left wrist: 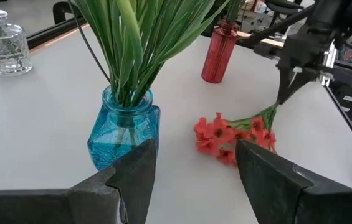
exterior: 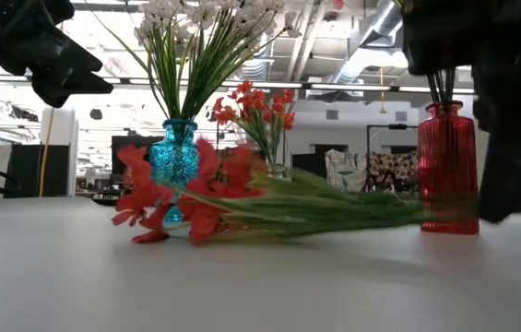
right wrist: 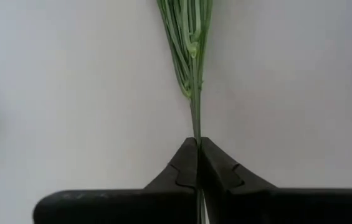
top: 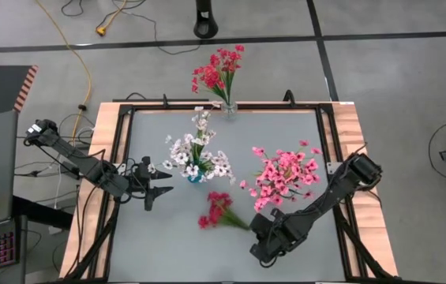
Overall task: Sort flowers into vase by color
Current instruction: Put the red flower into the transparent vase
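A red sprig [top: 219, 210] lies flat on the table [top: 167, 252] near the blue vase [top: 195, 177]. The right gripper [right wrist: 198, 163] pinches its stem end; the stem tip is hidden between the fingers. The left gripper [top: 158, 185], spread, hovers left of the vase, with bare tabletop nearer.

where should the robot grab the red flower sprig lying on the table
By the bare stem end, from above. The red sprig lies flat, blossoms toward the blue vase, its thin stem pointing at the right gripper, which is already pinched on that stem tip. The blossom cluster is bulky and soft.
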### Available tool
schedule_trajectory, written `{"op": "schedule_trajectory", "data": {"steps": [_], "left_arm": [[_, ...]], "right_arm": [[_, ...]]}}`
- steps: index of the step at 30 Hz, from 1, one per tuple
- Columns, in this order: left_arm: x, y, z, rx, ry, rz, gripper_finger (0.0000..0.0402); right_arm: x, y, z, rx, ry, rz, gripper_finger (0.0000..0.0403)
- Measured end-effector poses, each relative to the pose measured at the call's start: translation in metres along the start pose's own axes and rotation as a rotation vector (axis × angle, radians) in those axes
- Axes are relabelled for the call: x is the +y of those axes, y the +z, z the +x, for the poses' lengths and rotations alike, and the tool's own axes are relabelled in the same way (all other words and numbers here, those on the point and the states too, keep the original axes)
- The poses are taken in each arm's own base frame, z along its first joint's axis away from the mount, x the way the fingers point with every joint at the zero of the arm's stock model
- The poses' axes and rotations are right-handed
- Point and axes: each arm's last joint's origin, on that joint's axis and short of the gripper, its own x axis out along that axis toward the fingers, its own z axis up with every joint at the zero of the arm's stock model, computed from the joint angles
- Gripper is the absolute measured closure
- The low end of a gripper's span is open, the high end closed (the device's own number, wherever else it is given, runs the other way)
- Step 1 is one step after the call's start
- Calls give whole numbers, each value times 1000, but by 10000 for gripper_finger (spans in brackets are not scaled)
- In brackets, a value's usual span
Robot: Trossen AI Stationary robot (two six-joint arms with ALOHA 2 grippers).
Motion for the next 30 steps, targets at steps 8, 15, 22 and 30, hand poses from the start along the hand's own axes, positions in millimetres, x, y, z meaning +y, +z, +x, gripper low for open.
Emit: {"op": "schedule_trajectory", "data": {"steps": [8,15,22,30], "left_arm": [[0,0,0,-1,1,0,194],[0,0,0,-1,1,-1,194],[0,0,0,-1,1,-1,194],[0,0,0,-1,0,-1,194]], "right_arm": [[10,-11,-36,13,140,-8,373],[17,-10,-87,-52,355,0,370],[13,-2,-140,-161,551,-64,373],[1,17,-196,-337,780,-79,372]]}}
